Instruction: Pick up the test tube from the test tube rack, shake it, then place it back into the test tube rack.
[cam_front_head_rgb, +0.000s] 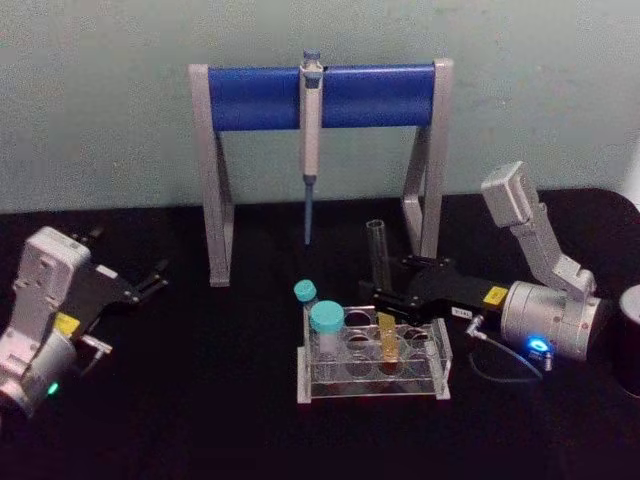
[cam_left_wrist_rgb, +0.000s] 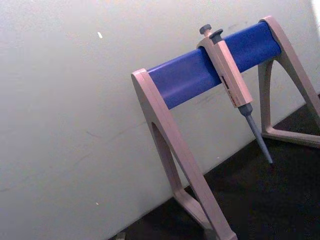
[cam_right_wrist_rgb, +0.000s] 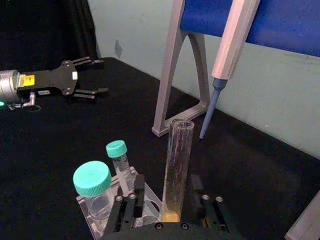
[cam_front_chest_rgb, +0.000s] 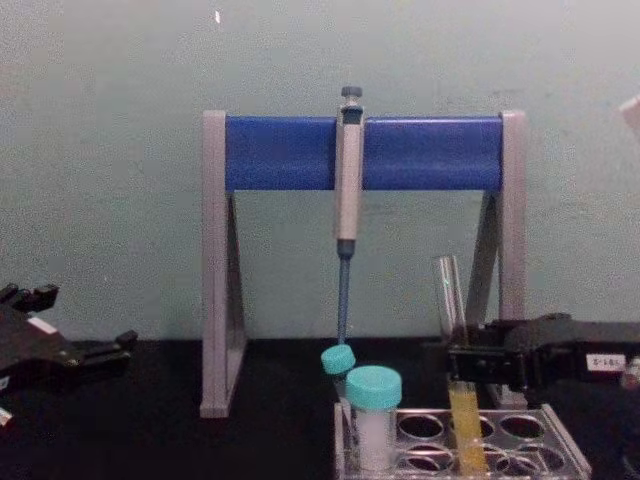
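Head view: yellow label (cam_front_head_rgb: 497, 294), right claw (cam_front_head_rgb: 385, 296)

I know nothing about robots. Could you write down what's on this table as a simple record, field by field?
test tube: upright in the test tube rack, uncapped, yellow liquid in its lower part
right gripper: at the tube, just above the rack
left gripper: open, holding nothing, resting far off on the robot's left
teal-capped vials: two, standing at the rack's left end
pipette: hanging from the stand's blue crossbar, behind the rack
table: black surface
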